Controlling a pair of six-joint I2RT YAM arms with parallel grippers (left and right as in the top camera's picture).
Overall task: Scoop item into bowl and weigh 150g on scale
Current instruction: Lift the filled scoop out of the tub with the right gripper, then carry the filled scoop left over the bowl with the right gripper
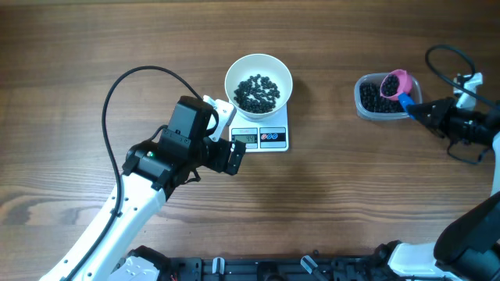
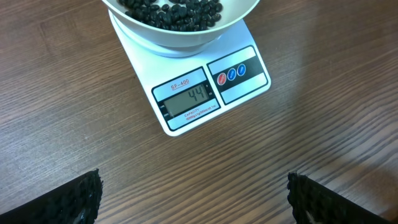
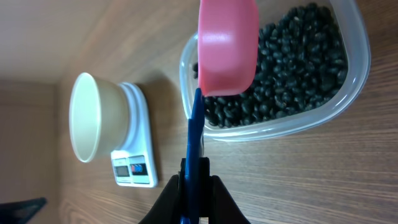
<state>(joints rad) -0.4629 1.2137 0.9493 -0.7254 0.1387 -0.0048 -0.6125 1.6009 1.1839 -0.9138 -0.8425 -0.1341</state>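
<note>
The white bowl (image 1: pixel 231 69) stands on the white scale (image 1: pixel 273 139) and holds a dark layer of beans (image 1: pixel 257 91). In the left wrist view the scale (image 2: pixel 242 87) has its display facing me below the bowl (image 2: pixel 180 40). My left gripper (image 1: pixel 230 147) hovers open just in front of the scale, fingers (image 2: pixel 74 199) wide apart over bare wood. My right gripper (image 1: pixel 419 110) is shut on the blue handle (image 3: pixel 194 140) of a pink scoop (image 3: pixel 227 46). The scoop's cup (image 1: pixel 397 81), dark with beans, sits over the clear tub (image 1: pixel 363 105).
The clear tub (image 3: pixel 354 87) at the right holds many black beans (image 3: pixel 298 62). From the right wrist, the bowl (image 3: pixel 106 121) and scale (image 3: pixel 140 155) lie far off to the left. A black cable (image 1: pixel 117 86) loops behind the left arm.
</note>
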